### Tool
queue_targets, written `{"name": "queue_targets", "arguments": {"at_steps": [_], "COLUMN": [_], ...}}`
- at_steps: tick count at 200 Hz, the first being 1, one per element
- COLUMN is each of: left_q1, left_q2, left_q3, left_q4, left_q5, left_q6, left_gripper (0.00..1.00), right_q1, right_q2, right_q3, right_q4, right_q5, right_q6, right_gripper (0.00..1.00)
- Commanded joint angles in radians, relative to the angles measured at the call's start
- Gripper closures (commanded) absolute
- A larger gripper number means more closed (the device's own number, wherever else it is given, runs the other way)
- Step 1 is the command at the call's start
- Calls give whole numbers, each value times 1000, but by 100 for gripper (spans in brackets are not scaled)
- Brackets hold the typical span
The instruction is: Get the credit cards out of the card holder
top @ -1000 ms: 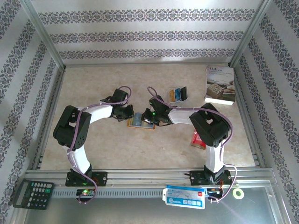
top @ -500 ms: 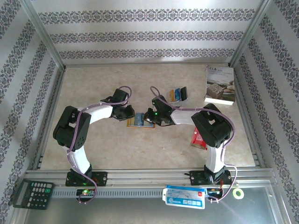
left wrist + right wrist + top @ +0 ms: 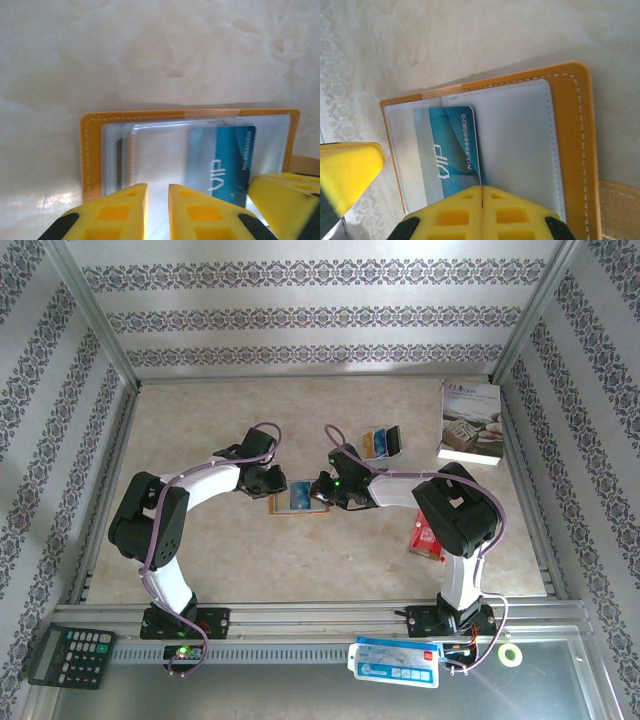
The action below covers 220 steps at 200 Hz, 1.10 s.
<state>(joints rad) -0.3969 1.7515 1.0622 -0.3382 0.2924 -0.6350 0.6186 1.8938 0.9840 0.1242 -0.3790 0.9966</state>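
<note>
The right gripper [image 3: 482, 190] is shut with its tips at the blue card [image 3: 451, 145] while the narrowly parted left gripper [image 3: 158, 189] is raised over the card holder [image 3: 90, 150].

White book [image 3: 470, 422], calculator [image 3: 70, 654], red packet [image 3: 424, 538], tape roll [image 3: 512, 654]
</note>
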Motion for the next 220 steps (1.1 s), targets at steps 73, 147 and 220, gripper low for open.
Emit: {"name": "queue_targets", "arguments": {"at_steps": [73,147,220], "left_q1": [-48,-48,-49], "left_q2": [74,101,102], "left_q3": [23,-18,-8], "left_q4": [-29,-44,-47], "left_q5": [10,-42,-46], "left_q6": [0,7,12], "left_gripper": [83,83,83], "right_q1": [-9,-11,-23], "right_q2": [0,33,21], "right_q3": [-6,7,2], "right_q4": [5,12,26], "right_q5": [-4,-69,-76], "right_q6": [-6,-50,-61], "right_gripper": [89,78,89]}}
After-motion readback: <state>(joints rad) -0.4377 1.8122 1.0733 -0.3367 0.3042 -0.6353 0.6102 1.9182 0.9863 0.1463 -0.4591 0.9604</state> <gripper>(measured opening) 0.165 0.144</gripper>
